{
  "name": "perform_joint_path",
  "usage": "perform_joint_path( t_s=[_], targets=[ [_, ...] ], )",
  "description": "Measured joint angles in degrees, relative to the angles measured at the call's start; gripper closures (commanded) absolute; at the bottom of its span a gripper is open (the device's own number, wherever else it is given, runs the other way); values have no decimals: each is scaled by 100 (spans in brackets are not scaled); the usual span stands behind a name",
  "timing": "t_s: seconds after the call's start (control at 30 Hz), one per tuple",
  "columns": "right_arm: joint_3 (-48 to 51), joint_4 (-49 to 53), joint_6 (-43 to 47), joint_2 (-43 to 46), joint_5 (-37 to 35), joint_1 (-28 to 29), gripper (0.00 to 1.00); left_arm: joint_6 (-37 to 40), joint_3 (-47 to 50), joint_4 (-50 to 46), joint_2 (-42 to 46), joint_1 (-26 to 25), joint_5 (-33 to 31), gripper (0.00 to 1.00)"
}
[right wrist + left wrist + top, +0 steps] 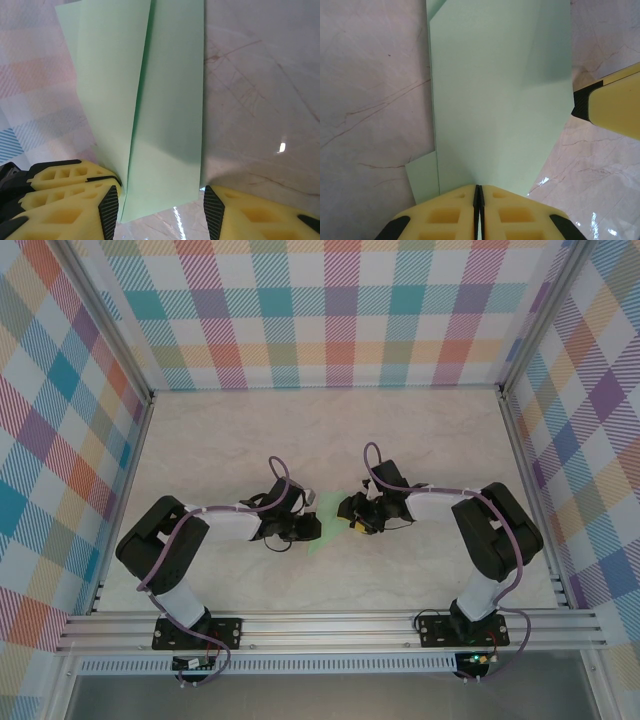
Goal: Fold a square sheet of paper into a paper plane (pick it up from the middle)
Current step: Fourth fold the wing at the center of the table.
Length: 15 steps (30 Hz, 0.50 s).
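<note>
The paper plane [324, 537] is a pale mint-green folded sheet lying on the marble table between the two arms. In the left wrist view the paper plane [495, 100] spreads out from my left gripper [478, 186], whose yellow fingers are pressed together on its near edge. In the right wrist view a folded strip of the paper plane [165, 100] with a long crease runs between the fingers of my right gripper [162, 196]. Those jaws stand open, one pad at each side edge of the strip. Seen from above, my left gripper [303, 529] and right gripper [357, 522] face each other across the paper.
A yellow finger [615, 107] of the right gripper reaches in beside the paper's right corner. Checked cloth walls [330, 310] and aluminium rails [330, 625] enclose the marble tabletop [330, 430], with bare marble behind and in front of the grippers.
</note>
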State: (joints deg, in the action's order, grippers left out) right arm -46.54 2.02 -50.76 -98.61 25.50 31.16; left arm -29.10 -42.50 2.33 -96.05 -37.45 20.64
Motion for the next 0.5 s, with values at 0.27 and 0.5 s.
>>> perform_joint_path(
  t_s=[0.27, 0.5],
  targets=[
    [2, -39, -166, 0, -42, 4, 50, -57, 81, 153, 0, 15, 61, 88],
    [9, -374, -289, -4, -63, 46, 50, -223, 199, 400, 2, 28, 138, 88]
  ],
)
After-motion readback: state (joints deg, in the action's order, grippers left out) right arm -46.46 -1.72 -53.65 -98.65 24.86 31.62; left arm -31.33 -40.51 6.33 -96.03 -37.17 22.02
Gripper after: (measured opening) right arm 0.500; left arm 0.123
